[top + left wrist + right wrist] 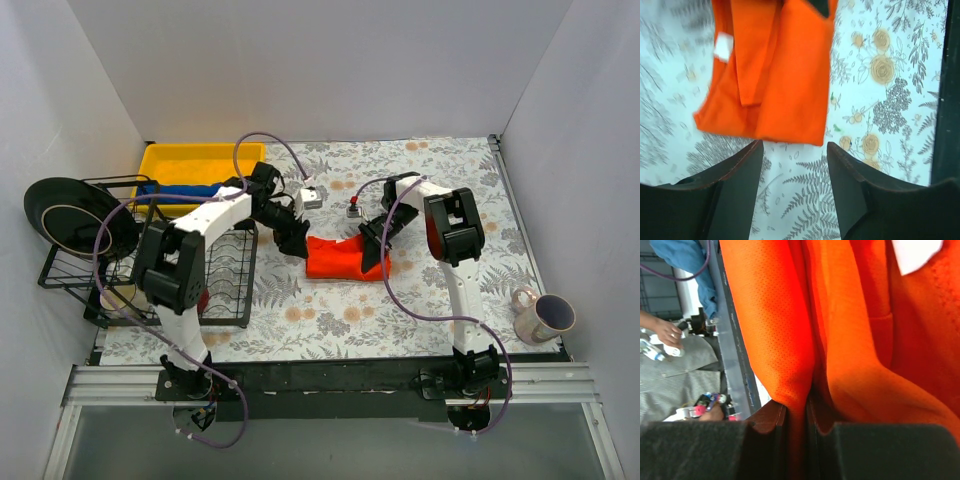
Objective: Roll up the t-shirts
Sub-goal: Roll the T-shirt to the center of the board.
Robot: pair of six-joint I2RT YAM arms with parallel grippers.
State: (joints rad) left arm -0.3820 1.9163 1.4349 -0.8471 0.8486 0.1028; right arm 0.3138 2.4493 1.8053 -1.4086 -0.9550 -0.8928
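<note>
The orange-red t-shirt (340,257) lies folded in a narrow band mid-table, with a white label (723,46) showing. My left gripper (290,238) hovers open and empty at the shirt's left end; in the left wrist view (794,150) the cloth (775,75) lies just beyond the fingertips. My right gripper (376,255) is at the shirt's right end, shut on a fold of the orange cloth (790,330), which fills the right wrist view. A royal blue t-shirt (185,190) lies in the yellow bin.
A yellow bin (200,160) sits at the back left. A black wire dish rack (200,285) with a black plate (65,215) stands on the left. A mug (545,317) sits at the front right. White walls enclose the floral tablecloth (330,320).
</note>
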